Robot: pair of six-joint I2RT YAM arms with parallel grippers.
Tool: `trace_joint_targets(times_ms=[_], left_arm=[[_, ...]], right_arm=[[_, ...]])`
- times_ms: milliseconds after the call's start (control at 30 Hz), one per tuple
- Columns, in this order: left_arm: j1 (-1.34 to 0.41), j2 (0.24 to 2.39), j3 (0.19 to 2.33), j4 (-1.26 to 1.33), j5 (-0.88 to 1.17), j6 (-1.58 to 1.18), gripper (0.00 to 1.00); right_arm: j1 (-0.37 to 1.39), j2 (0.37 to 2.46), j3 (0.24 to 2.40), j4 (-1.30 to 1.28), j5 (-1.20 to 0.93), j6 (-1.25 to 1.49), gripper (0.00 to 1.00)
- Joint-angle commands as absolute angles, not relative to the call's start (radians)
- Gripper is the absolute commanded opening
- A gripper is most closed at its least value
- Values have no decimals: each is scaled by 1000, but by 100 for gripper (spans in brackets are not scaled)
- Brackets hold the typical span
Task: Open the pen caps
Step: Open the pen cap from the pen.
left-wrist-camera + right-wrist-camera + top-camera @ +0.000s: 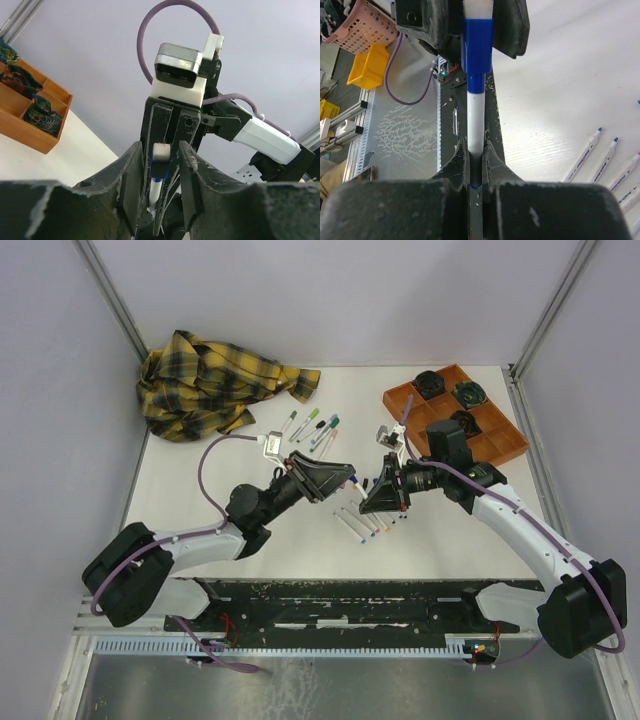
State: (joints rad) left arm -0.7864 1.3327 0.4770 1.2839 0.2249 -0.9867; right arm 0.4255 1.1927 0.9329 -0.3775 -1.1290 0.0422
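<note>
Both arms meet over the middle of the surface (220, 500), nose to nose, with one pen stretched between them. The right end effector (475, 150) is pressed together on the pen's white barrel (475, 115), pinching it low down, the barrel running straight out from between its fingers. At the far end sits the blue cap (476, 50), seated on the barrel with a white plug at its tip. And there is the left end effector (161, 155): its fingers stand either side of that capped end, spread, and the left wrist view shows a sliver of gap on each side of the pen. So the cap sits between the left jaws, not squeezed.

Down on the surface, just below the two end effectors, lies a row of uncapped pens (372, 525), side by side with coloured nibs showing. Further back a cluster of capped pens (312, 427) rests near a crumpled yellow plaid cloth (215, 385) at the back left. Back right, an orange tray (498, 443) holds dark round objects in its compartments.
</note>
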Motion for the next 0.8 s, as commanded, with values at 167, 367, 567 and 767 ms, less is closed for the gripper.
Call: trace_joint_targets(times_ms=[167,367,567,767], left_arm=[[-781,1353,554,1273,271,-980,29],[-781,1364,552,1266,294,-987,37],[-781,1367,549,1275,303,-990,31],[-768,1350,570,1251,282,-967,5]], right_arm=[[428,1194,988,-387,-1137,0,0],[427,1194,988,-388,-1129,0,0],[428,1197,990,-388,-1126,0,0],[428,1202,992,-399,-1121,-11,0]])
